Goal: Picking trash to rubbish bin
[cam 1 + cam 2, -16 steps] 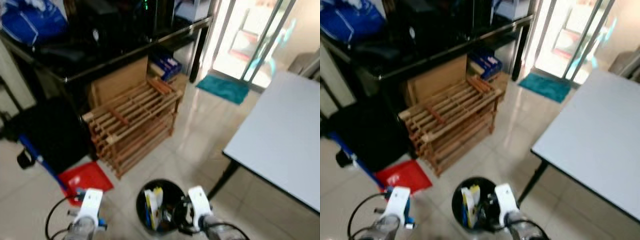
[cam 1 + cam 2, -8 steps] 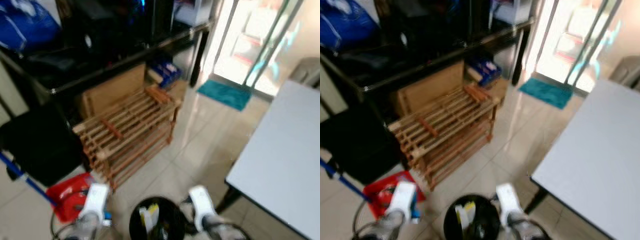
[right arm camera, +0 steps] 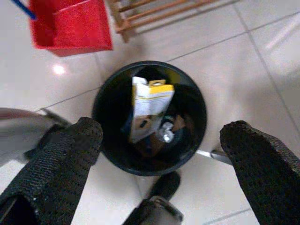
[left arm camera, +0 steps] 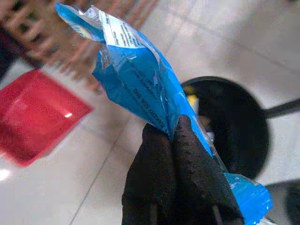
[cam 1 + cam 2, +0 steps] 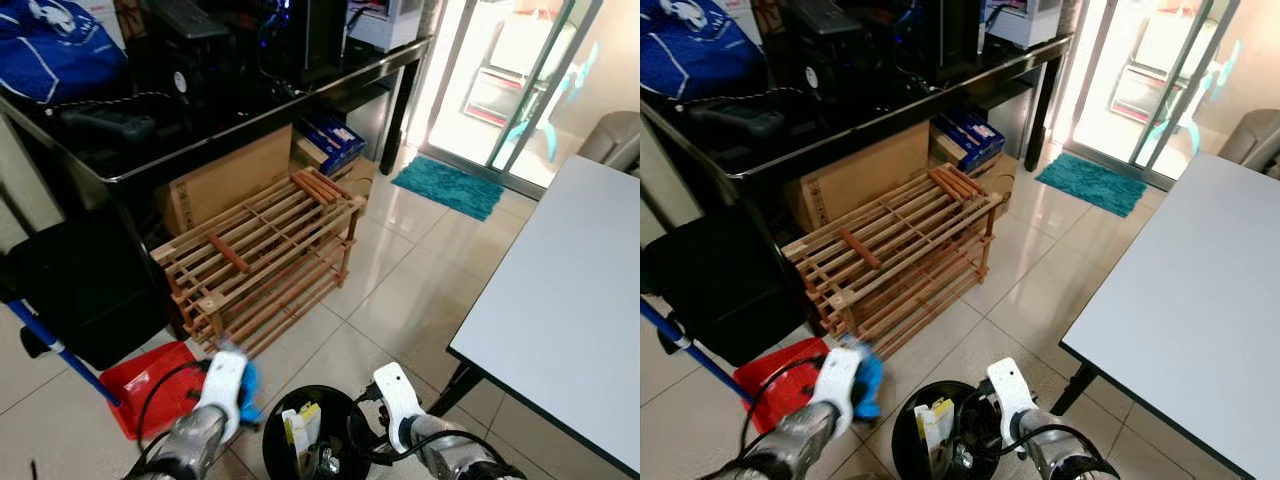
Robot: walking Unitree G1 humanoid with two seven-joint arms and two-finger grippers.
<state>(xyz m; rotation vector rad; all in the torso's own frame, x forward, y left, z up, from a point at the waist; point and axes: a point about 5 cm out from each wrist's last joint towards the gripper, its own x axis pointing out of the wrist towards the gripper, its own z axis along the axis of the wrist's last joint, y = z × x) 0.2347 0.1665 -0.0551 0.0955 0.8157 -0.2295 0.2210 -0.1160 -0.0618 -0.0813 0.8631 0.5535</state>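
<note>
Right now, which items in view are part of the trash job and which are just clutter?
Job items:
- crinkly blue plastic wrapper, pinched in the left hand
- round black rubbish bin, already holding a yellow-and-white carton
- right hand, open above the bin

Just lying about:
- slatted wooden rack
- red plastic dustpan
- teal floor mat
- grey table

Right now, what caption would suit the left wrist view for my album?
Left pincer pinching a blue wrapper above the tiled floor, the black bin just beyond.
</note>
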